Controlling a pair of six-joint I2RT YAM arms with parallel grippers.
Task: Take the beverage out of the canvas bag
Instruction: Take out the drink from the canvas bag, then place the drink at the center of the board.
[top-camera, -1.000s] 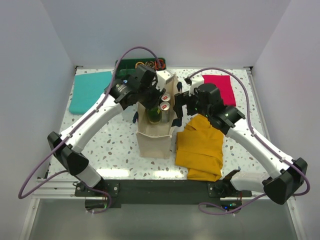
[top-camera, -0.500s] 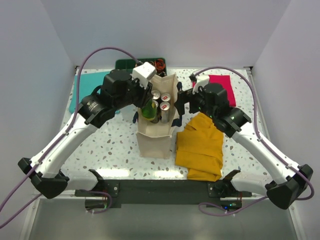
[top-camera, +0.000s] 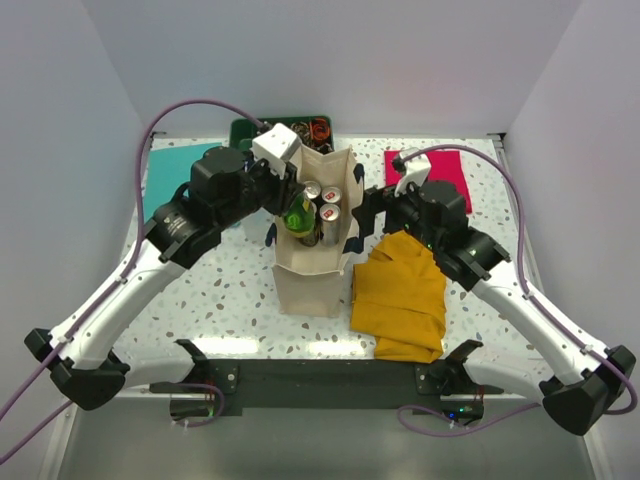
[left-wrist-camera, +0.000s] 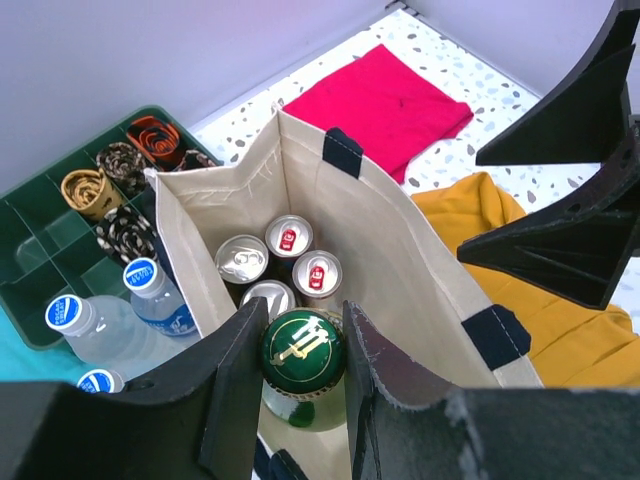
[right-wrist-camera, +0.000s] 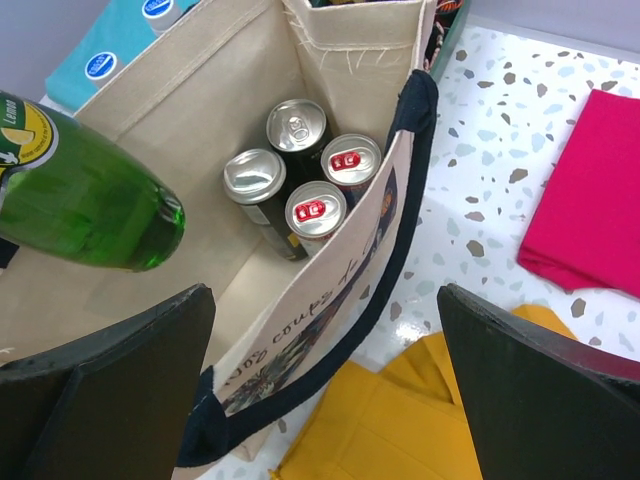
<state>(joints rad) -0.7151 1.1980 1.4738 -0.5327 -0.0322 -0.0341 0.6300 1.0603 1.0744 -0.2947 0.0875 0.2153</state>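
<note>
The cream canvas bag (top-camera: 308, 288) with navy handles stands upright at the table's centre, mouth open. My left gripper (left-wrist-camera: 300, 372) is shut on the cap of a green glass bottle (left-wrist-camera: 302, 345), the beverage. The bottle (right-wrist-camera: 85, 205) hangs tilted, its base clear of the bag floor and still over the bag's mouth. Several cans (right-wrist-camera: 300, 125) stand inside the bag at its far end. My right gripper (right-wrist-camera: 325, 390) is open and sits just right of the bag's right wall (right-wrist-camera: 340, 270), both fingers outside, not touching it.
A mustard-yellow cloth (top-camera: 400, 295) lies right of the bag, a red cloth (top-camera: 440, 172) behind it. A teal cloth (top-camera: 178, 178) lies back left. A green compartment tray (left-wrist-camera: 60, 235) sits behind the bag, with water bottles (left-wrist-camera: 100, 330) beside it.
The left arm has risen and drawn back to the left, lifting the green bottle up inside the bag. The right gripper has barely moved and stays open.
</note>
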